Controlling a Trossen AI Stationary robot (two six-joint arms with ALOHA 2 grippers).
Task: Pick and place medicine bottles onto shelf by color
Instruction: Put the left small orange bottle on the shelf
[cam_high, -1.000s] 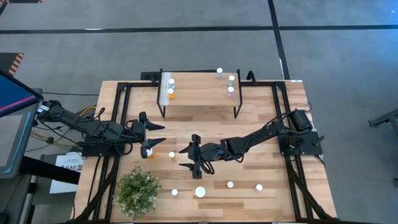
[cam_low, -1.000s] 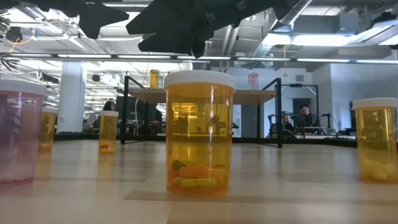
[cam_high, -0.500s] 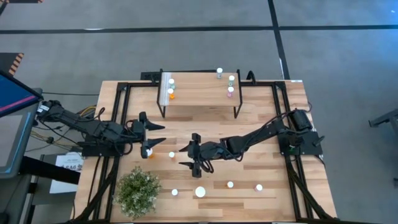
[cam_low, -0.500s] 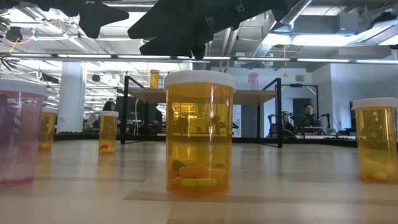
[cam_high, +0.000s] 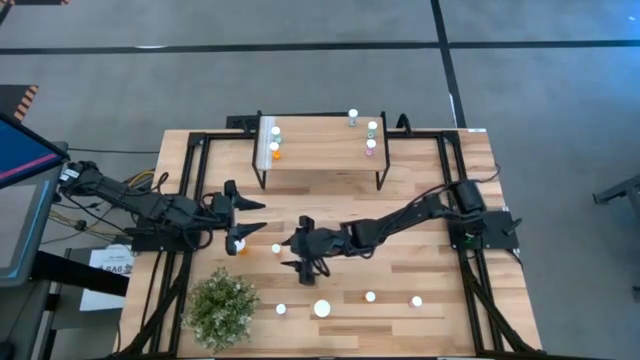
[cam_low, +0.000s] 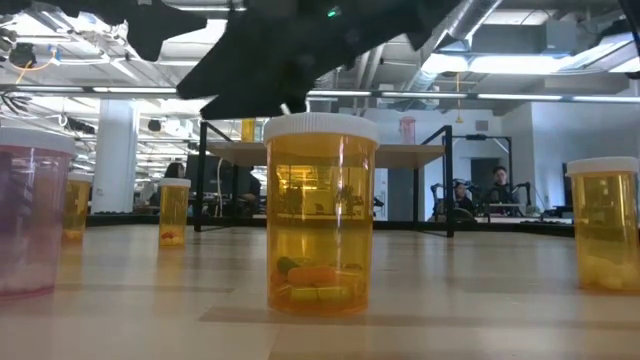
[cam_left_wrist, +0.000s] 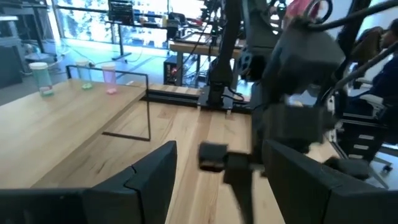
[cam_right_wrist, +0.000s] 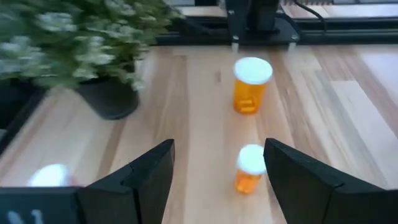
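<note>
My right gripper (cam_high: 294, 250) hangs open over the table's middle, pointing toward the left edge. Just ahead of its fingers stands a small orange bottle with a white cap (cam_right_wrist: 250, 168) (cam_high: 277, 248). A second orange bottle (cam_right_wrist: 251, 86) (cam_high: 241, 245) stands farther on, beside my open left gripper (cam_high: 250, 218). The light-wood shelf (cam_high: 322, 150) stands on its black legs at the far side, with two bottles near its left end (cam_high: 275, 143) and three near its right end (cam_high: 370, 135). Several more bottles stand along the near edge (cam_high: 322, 308).
A green bushy plant (cam_high: 221, 308) in a dark pot sits at the near left corner, close to the two orange bottles. In the low view a big orange bottle (cam_low: 320, 215) fills the front, with a pink one (cam_low: 30, 215) to its left. Black frame rails (cam_high: 190, 190) run along both sides.
My right gripper has moved a short way toward the table's left edge, closing in on the small orange bottle, and has stayed open. The left arm and the bottles have kept still.
</note>
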